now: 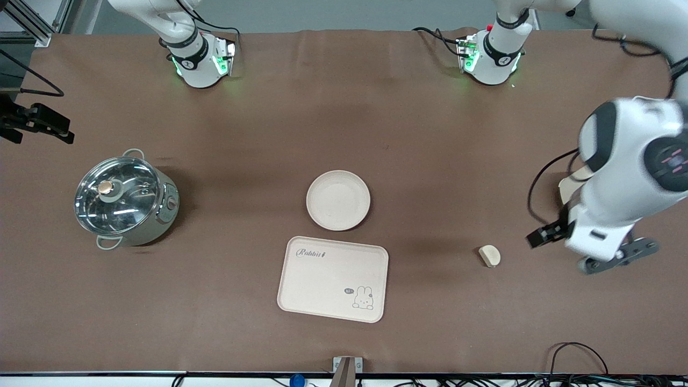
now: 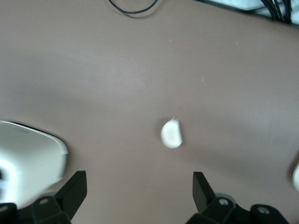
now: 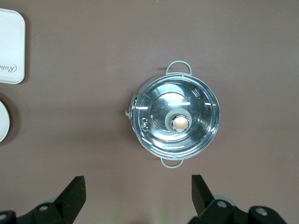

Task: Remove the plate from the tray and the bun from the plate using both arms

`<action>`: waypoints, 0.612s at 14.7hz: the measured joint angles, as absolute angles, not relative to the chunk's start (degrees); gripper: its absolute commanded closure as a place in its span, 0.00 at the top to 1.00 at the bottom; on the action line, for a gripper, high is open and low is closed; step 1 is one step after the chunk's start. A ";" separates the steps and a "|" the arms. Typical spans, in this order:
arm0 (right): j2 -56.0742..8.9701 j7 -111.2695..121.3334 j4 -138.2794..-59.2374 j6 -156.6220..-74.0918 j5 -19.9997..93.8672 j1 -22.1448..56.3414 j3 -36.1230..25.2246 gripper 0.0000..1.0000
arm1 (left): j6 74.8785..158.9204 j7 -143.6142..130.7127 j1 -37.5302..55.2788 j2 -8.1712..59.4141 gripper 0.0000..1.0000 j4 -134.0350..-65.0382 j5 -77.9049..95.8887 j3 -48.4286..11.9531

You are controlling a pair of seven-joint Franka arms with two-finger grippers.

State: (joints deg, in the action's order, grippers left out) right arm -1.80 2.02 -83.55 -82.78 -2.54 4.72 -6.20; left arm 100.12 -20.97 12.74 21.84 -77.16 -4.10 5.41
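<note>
The plate (image 1: 338, 200) lies on the brown table near the middle, empty. It touches nothing, and its edge shows in the right wrist view (image 3: 3, 122). The bun (image 1: 489, 255) lies alone on the table toward the left arm's end, flat-cut side showing, and also appears in the left wrist view (image 2: 171, 134). My left gripper (image 1: 545, 235) (image 2: 138, 179) is open and empty, up in the air beside the bun and apart from it. My right gripper (image 3: 135, 184) is open and empty, high over the table beside the pot.
A cream tray with a rabbit drawing (image 1: 333, 278) lies just nearer the front camera than the plate. A steel pot with a glass lid (image 1: 124, 198) (image 3: 176, 121) stands toward the right arm's end. A cream-white thing (image 1: 568, 188) shows partly under the left arm. Cables (image 1: 575, 355) lie at the front edge.
</note>
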 measured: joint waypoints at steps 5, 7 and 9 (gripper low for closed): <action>-1.80 2.02 -83.55 -82.72 -2.58 4.72 -6.21 1.00 | 90.40 -5.58 11.13 9.14 1.00 -79.18 -0.96 5.32; -1.80 2.02 -83.55 -82.71 -2.60 4.70 -6.30 1.00 | 87.94 -3.56 11.15 4.80 1.00 -81.20 -0.96 5.14; -1.80 2.02 -83.55 -82.71 -2.61 4.70 -6.31 1.00 | 86.59 -2.62 10.83 1.65 1.00 -83.00 -0.96 4.78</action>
State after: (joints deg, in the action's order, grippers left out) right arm -1.80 2.02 -83.55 -82.71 -2.61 4.70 -6.31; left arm 86.59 -2.62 10.83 1.65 -83.00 -0.96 4.78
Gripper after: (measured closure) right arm 0.000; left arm 0.000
